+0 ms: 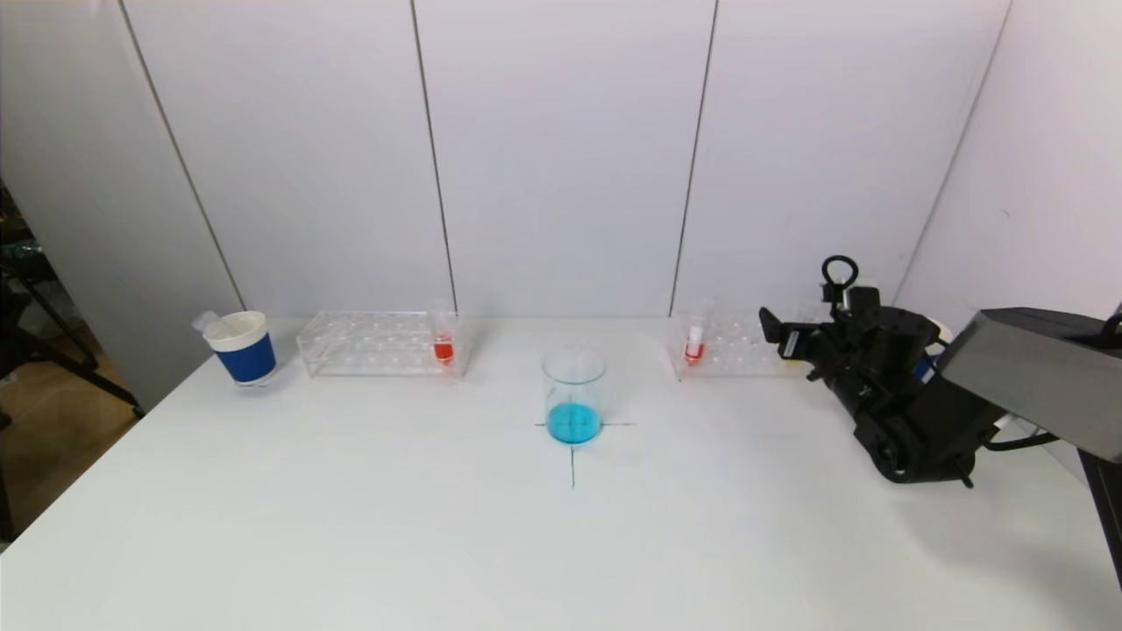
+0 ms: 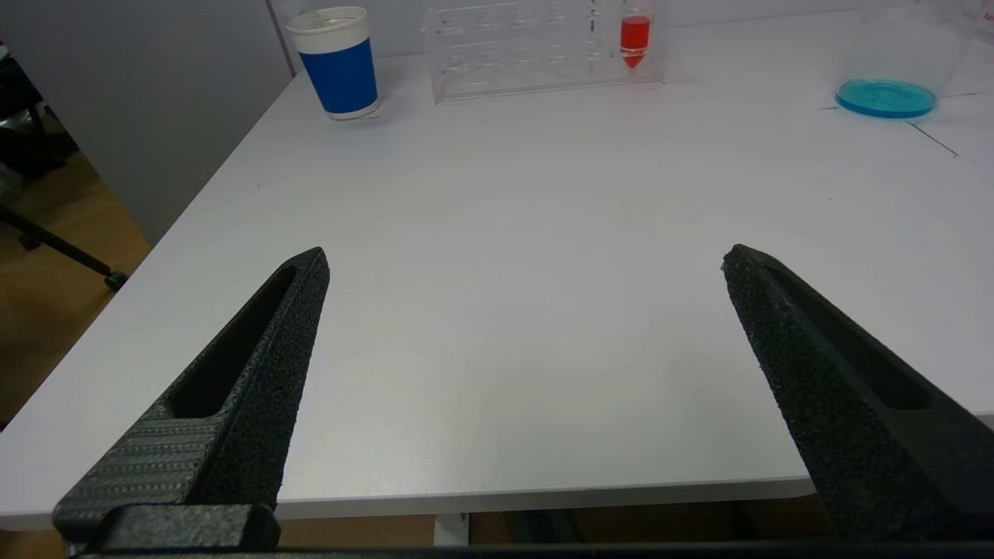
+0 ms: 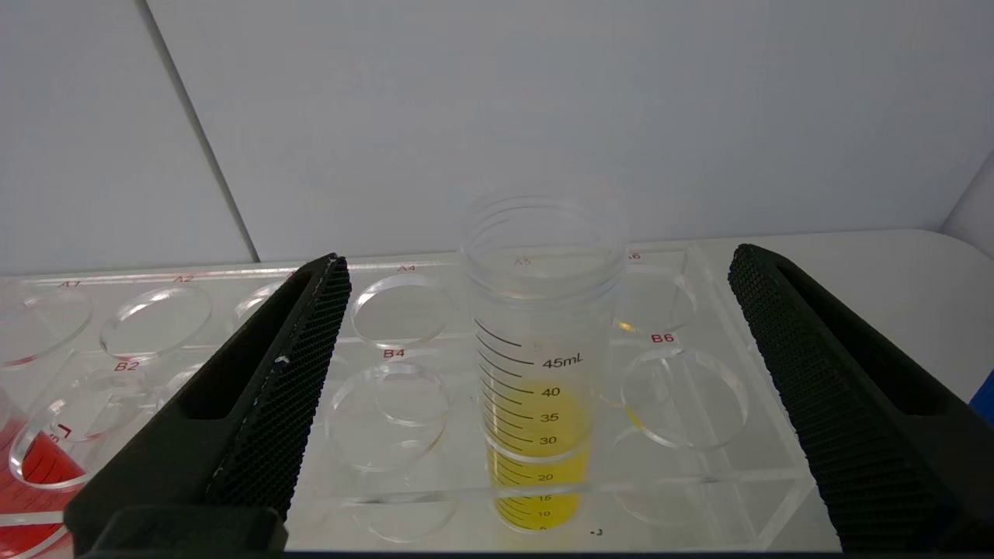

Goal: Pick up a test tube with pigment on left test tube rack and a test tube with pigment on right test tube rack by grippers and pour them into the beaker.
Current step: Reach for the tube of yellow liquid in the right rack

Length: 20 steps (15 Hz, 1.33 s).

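Lining up on the yellow-pigment tube (image 3: 536,365) in the right rack (image 3: 683,256), the right gripper (image 3: 536,404) has jaws spread, nothing grasped, while the left gripper (image 2: 524,365) idles released over the near-left counter (image 2: 543,233).

Both racks, the left rack (image 1: 381,343) and the right rack (image 3: 404,373), are clear glossy plastic. The yellow-filled tube (image 3: 540,365) is transparent plastic. The beaker (image 1: 574,394) looks like smooth glass. The desk (image 1: 351,508) is matt white. The right pincer (image 3: 536,404) has rough black textured fingers (image 3: 287,388).
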Each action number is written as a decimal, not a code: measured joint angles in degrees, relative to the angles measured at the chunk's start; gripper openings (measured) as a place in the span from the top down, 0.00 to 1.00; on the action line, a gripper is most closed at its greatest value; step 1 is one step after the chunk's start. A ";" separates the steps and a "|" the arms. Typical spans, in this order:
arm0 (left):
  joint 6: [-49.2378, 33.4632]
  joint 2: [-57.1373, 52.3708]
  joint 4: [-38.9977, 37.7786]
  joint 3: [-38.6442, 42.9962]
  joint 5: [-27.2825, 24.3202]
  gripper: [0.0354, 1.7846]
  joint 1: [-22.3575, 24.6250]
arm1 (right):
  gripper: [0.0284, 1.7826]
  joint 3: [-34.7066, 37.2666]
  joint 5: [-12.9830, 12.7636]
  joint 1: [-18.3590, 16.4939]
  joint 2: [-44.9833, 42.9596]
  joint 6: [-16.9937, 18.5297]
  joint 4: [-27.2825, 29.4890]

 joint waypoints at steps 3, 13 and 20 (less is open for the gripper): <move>0.00 0.00 0.00 0.00 0.00 0.01 0.00 | 0.01 -0.02 0.00 -0.05 0.04 -0.05 -0.13; 0.00 0.00 0.00 0.00 0.00 0.01 0.00 | 0.03 0.33 0.00 -0.05 0.04 -0.10 -0.62; 0.01 0.00 0.02 0.00 0.00 0.01 0.00 | 0.57 0.30 0.00 0.02 0.04 -0.10 -0.55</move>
